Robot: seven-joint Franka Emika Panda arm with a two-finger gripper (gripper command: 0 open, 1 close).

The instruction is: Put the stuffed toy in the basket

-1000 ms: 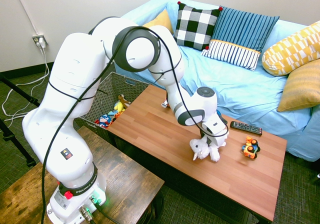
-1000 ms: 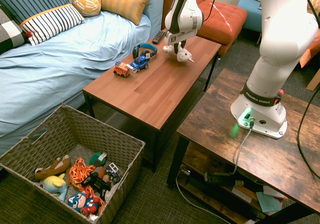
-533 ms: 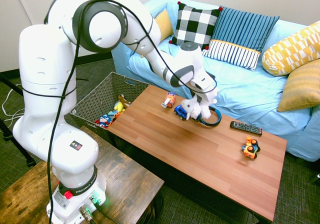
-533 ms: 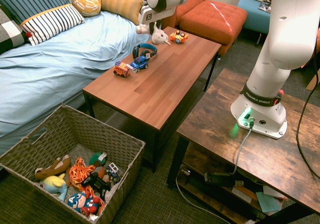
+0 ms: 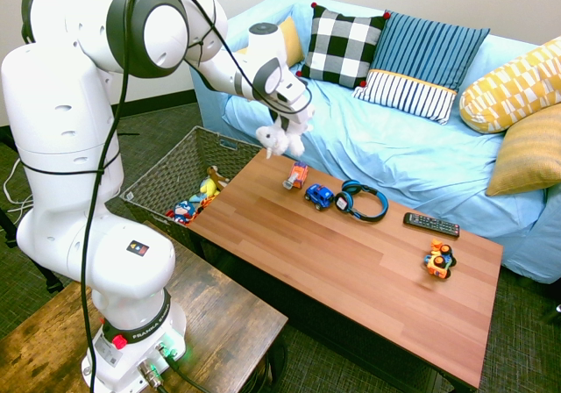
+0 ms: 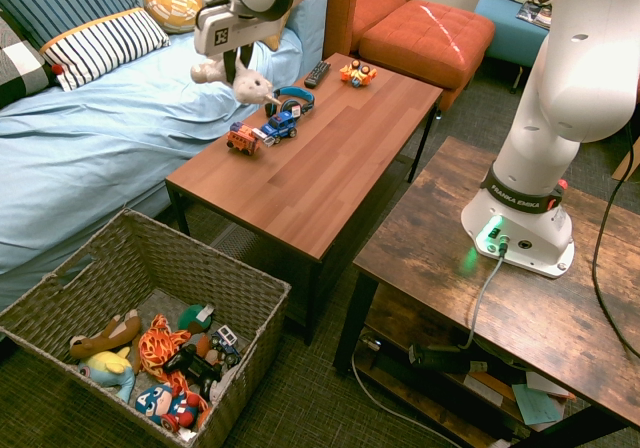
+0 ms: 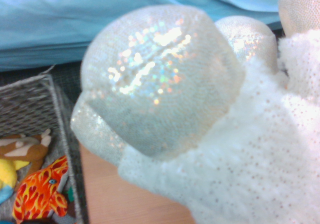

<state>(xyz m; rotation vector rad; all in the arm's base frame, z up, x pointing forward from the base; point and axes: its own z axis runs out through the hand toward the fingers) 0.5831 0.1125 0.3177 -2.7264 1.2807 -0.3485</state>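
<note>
The white fluffy stuffed toy point(image 5: 279, 136) hangs in the air over the wooden table's left end, limbs drooping, with my gripper point(image 5: 286, 117) shut on it. From the other side the stuffed toy point(image 6: 242, 82) dangles under the gripper point(image 6: 228, 60), above the small toy cars. In the wrist view the stuffed toy point(image 7: 235, 149) fills the picture, with glittery silver feet. The grey woven basket point(image 5: 171, 172) stands on the floor past the table's left end and holds several toys. The basket point(image 6: 226, 274) sits well below and apart from the plush.
On the wooden coffee table point(image 5: 351, 279) lie two toy cars point(image 5: 308, 186), blue headphones point(image 5: 363, 202), a remote point(image 5: 431, 225) and an orange toy point(image 5: 439, 259). A blue-covered sofa point(image 5: 421, 147) with pillows runs behind it. A darker side table point(image 6: 520, 298) carries the arm.
The arm lifted the stuffed toy off the table's right part and swung it left, over the headphones and cars, toward the basket end. The gripper stayed shut on it throughout.
</note>
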